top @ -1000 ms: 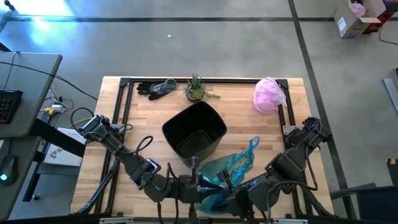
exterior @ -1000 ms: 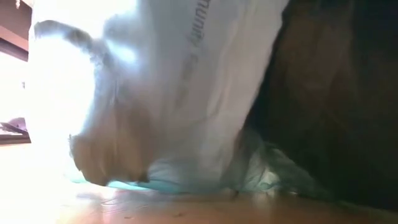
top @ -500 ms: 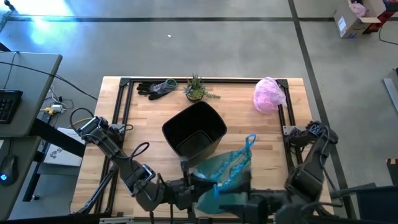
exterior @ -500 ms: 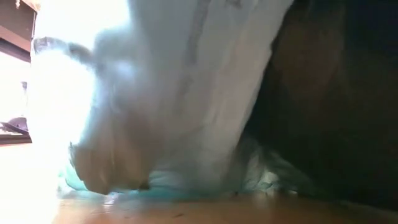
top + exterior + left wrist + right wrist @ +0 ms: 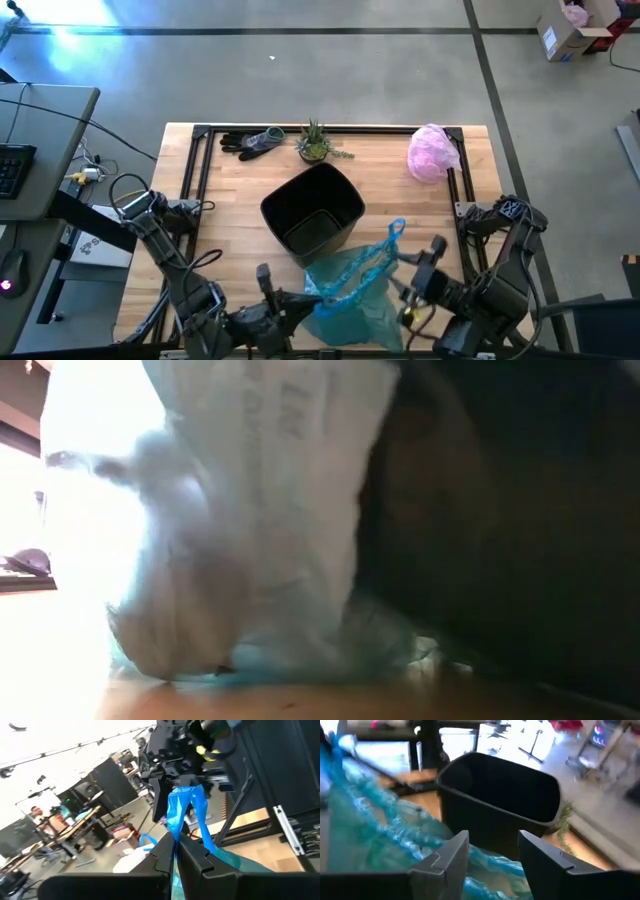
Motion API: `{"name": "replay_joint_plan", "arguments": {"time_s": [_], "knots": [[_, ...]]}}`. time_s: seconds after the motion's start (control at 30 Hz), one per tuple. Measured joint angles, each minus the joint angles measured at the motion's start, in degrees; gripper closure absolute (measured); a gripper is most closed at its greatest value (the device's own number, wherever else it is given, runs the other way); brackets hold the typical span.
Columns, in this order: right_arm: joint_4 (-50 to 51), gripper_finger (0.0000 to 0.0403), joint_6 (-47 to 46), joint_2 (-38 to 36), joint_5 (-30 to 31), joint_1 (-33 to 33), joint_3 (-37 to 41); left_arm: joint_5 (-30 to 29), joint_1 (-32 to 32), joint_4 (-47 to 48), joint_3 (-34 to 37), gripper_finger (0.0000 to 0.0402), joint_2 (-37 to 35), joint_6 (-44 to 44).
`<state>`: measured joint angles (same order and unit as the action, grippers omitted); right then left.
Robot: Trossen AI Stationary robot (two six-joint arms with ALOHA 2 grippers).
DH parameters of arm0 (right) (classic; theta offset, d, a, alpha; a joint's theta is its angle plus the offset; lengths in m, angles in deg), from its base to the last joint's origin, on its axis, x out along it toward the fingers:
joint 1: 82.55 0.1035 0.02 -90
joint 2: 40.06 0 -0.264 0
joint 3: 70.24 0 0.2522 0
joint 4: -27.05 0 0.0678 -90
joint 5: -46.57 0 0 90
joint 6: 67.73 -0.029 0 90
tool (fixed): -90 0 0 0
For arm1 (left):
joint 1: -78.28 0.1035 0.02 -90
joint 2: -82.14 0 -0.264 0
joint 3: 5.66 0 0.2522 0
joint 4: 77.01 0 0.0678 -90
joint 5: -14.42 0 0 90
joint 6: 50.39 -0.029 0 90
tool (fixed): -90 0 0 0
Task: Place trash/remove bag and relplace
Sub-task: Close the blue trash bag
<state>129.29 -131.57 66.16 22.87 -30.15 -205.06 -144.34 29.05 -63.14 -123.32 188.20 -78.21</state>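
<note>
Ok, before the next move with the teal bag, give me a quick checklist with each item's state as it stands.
1. Left claw shut on the bag's blue tie: ok.
2. Right claw open, nothing gripped: ok.
3. Bag out of the bin: ok; it hangs from the left claw.
4. Bin upright and empty: ok.
5. Pink bag clear of both arms: ok.

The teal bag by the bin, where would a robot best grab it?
Probably by the blue drawstring ties: the bag is limp, while these bunch into a narrow strip standing above it. Coming from the side suits; the left gripper already pinches one so.
</note>
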Motion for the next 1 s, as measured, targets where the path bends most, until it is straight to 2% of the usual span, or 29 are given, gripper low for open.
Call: {"name": "replay_joint_plan", "arguments": {"time_s": [0.07, 0.17, 0.47, 0.63, 0.83, 1.0], "knots": [[1.3, 0.0249, -6.4, -0.2, 0.8, -0.2, 0.9, -2.1, -1.0, 0.1, 0.0, 0.0402, 0.0, -0.4], [1.0, 0.0255, -7.1, -0.5, 0.8, -0.4, 2.1, -4.7, -2.2, 0.2, 0.0, 0.0402, 0.0, -0.5], [1.5, 0.0256, -13.7, -0.5, -5.8, -2.3, 7.9, -12.8, -5.6, 2.1, 0.0, 0.0401, 0.0, -1.0], [-0.5, 0.0257, -15.3, -0.5, -8.0, -0.1, 9.6, -15.1, -6.2, 8.0, 0.0, 0.0401, -0.1, 2.5], [-3.7, 0.0257, -10.8, -0.6, -14.0, 4.1, 9.6, -14.1, -5.0, 17.6, 0.0, 0.0401, 0.0, 11.4], [-3.3, 0.0257, -11.1, -0.6, -16.0, 6.9, 9.6, -12.4, -4.1, 21.4, 0.0, 0.0401, -0.1, 16.1]]}}
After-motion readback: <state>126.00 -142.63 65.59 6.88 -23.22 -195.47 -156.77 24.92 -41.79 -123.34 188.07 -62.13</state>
